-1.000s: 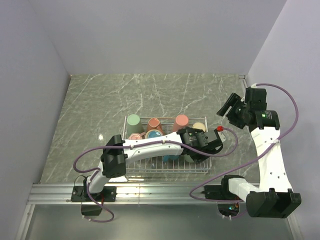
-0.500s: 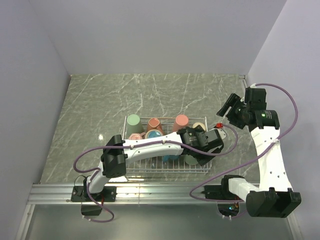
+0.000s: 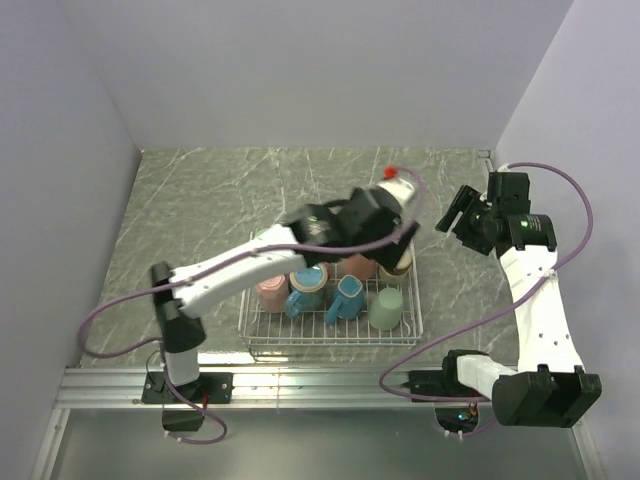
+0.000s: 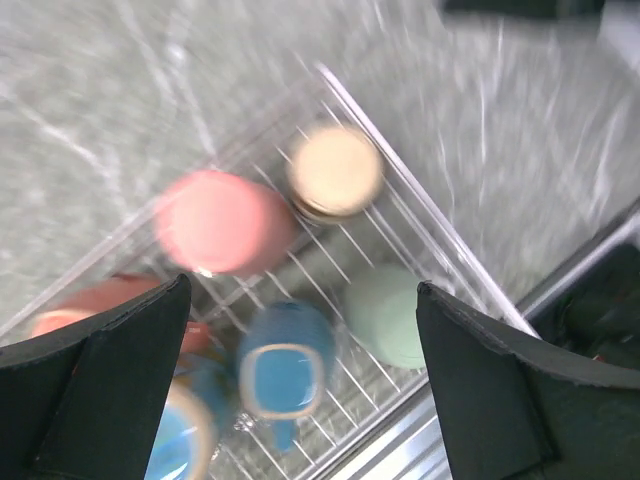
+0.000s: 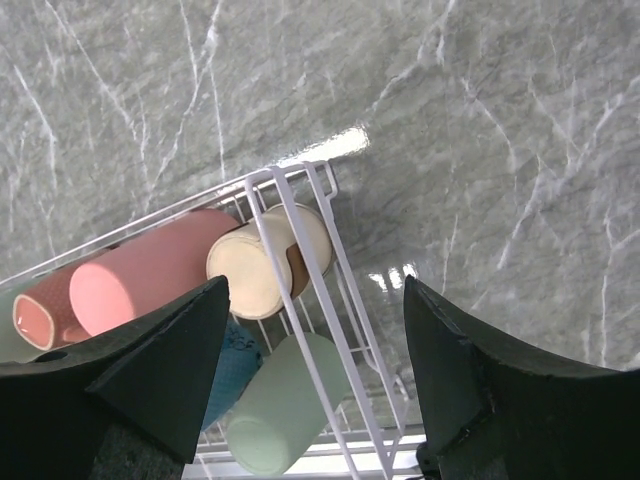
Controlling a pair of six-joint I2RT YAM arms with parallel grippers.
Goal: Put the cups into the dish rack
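Both jaws are wide apart and hold nothing. Your left gripper (image 4: pixel 302 290) has let go, and your right gripper (image 5: pixel 316 285) is spread over the rack's edge with only air between its fingers.

Start at the near side of the dish rack (image 3: pixel 415 325). A sage green cup (image 3: pixel 386 308) sits at about 4 o'clock, close to the near right corner. A second ago your left arm was down low right there, covering that spot. Now the arm is up and the cup is on the wires by itself, so it looks like you just dropped it off.

Next to it, near the middle, is a blue mug (image 3: pixel 345 298). A second blue cup (image 3: pixel 303 290) and a pink cup (image 3: pixel 270 292) come after it toward 9 o'clock.

Go farther back. A salmon cup (image 4: pixel 225 222) is at about 1 o'clock, and the short brown cup (image 5: pixel 265 262) is at 2 o'clock, up against the far right wires. Your left gripper (image 3: pixel 392 238) has lifted and swung back, and it now hangs above these two.

Your right gripper (image 3: pixel 455 212) waits past the rack at about 2 o'clock and has hardly moved.

Six cups show in the rack. Your left arm hides the far left part, so more may be under it. No cup shows out on the table (image 3: pixel 200 200). I think the loading is done or nearly done. Move the left arm away and count them.
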